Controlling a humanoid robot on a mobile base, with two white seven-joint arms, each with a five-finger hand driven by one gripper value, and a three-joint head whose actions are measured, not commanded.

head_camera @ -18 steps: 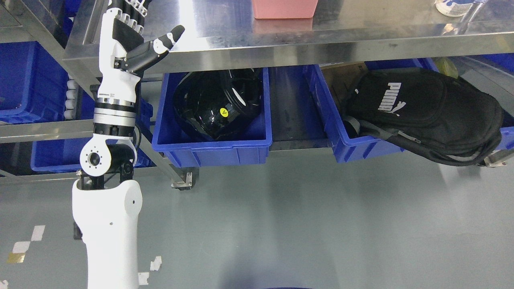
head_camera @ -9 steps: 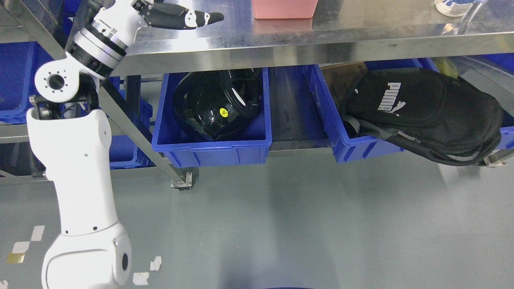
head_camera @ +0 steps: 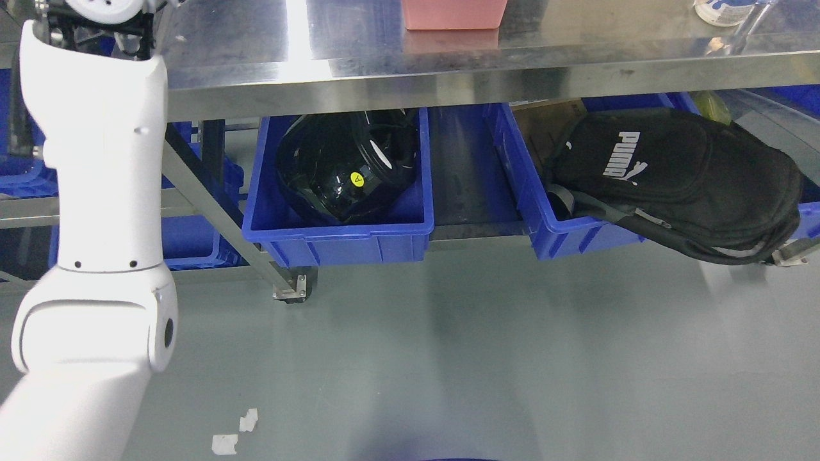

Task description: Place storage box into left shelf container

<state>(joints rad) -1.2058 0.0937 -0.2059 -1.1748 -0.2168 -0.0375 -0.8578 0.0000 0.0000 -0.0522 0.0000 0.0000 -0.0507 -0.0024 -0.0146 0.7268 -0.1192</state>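
A pink storage box [head_camera: 453, 14] stands on the steel table top [head_camera: 576, 51] at the upper edge, only its lower part showing. Below the table, on the lower shelf, sits the left blue container [head_camera: 339, 234] holding a shiny black helmet [head_camera: 346, 166]. My left arm [head_camera: 96, 192] rises along the left side; its white forearm runs up past the table's left corner and the hand is beyond the top edge, out of sight. No right arm shows.
A second blue container [head_camera: 557, 230] on the right holds a black backpack [head_camera: 679, 179] that hangs over its rim. More blue bins [head_camera: 192, 237] sit on a shelf at far left. A white jar [head_camera: 721, 11] stands at the table's top right. Grey floor [head_camera: 448, 358] fills the foreground.
My left arm has swung upward and leftward; the hand, seen open over the table's left end earlier, has passed out of the top of the picture. Nothing else moved.
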